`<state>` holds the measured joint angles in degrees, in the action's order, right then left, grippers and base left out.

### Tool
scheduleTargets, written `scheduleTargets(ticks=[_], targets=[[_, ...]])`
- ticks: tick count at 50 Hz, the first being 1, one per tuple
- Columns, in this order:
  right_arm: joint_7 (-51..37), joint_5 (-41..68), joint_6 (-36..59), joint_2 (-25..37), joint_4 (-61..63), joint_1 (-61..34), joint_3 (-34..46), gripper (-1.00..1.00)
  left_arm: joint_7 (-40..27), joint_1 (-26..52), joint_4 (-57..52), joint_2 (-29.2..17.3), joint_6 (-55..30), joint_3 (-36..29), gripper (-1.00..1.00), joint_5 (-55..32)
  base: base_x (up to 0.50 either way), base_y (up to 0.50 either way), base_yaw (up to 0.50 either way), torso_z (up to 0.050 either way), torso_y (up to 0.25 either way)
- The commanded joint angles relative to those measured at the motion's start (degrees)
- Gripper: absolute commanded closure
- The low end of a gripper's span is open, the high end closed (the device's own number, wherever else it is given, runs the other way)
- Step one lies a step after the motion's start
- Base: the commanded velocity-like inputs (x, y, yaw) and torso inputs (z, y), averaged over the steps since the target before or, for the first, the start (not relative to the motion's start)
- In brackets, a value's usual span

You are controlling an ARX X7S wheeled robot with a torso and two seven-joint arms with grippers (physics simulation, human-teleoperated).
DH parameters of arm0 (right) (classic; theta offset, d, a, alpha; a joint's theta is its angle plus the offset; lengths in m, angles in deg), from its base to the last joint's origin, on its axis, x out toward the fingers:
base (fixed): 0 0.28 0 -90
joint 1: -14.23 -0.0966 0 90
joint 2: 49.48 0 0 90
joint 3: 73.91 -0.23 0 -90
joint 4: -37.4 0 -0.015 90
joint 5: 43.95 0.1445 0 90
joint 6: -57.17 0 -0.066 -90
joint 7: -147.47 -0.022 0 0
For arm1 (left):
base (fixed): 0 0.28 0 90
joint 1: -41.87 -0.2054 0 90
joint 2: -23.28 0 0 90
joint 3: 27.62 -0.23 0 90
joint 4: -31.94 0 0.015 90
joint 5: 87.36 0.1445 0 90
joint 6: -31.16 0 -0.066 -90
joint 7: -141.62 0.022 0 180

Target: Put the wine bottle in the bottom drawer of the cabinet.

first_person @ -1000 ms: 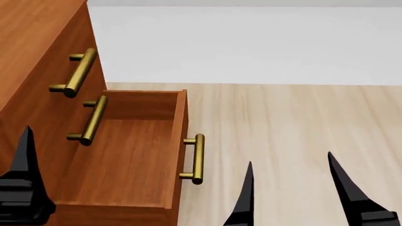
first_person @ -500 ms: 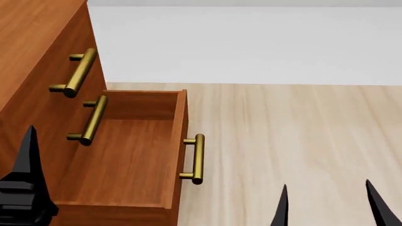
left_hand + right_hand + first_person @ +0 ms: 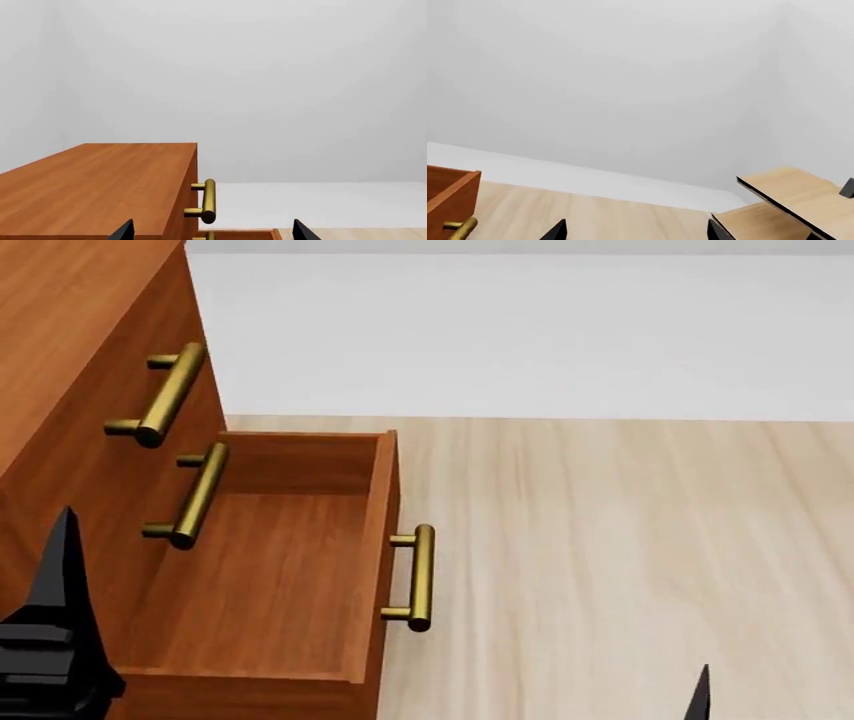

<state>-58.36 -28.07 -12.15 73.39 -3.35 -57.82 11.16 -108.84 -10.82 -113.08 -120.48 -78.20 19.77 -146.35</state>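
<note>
Pale wood-plank floor [image 3: 614, 540] against a plain grey-white wall; no tabletop in shot. Tall green glass wine bottle: not visible in any view, so its location can't be told. Reddish-brown wooden bottom drawer [image 3: 267, 580] stands pulled out and empty, brass bar handle [image 3: 416, 577] on its front at 3 o'clock of the box. Reddish-brown wooden cabinet [image 3: 80, 360] rises at 10 o'clock, upper brass handles along its face.

Left claw [image 3: 210, 231]: tips spread apart, holding nothing, parked by the cabinet at 8 o'clock in the head view. Right claw [image 3: 634, 230]: tips also apart, empty, only one tip showing at 5 o'clock in the head view. Pale light-wood slanted rack [image 3: 794, 200] sits off at the right wrist view's edge.

Judgement: the drawer is ready, the step is fetching the bottle. Find it first, probably rack-side, grip it mid-body and upright, and keep the arm clear of the drawer's front edge.
</note>
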Motion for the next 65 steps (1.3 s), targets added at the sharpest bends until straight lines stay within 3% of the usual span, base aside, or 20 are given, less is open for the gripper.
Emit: scheduleTargets(ticks=[1,32,65], targets=[[-0.1,0.4,-3.0,-0.2,-1.9,3.3,-3.4,-1.00,0.1,0.0,0.3,0.1,0.0,-0.2,-1.00,0.3,0.00,0.00,0.00,0.000,0.000],[-2.0,0.9,-6.6,-2.2,-8.1,7.5,-10.6,-1.00,-0.2,-0.2,0.5,-0.2,0.3,-0.2,-1.00,0.6,0.00,0.00,0.00,0.000,0.000],[-6.7,3.8,0.2,-2.9,-7.6,6.5,-16.3,-1.00,0.2,0.0,0.6,0.1,0.9,-0.2,-1.00,0.4,0.00,0.00,0.00,0.000,0.000]])
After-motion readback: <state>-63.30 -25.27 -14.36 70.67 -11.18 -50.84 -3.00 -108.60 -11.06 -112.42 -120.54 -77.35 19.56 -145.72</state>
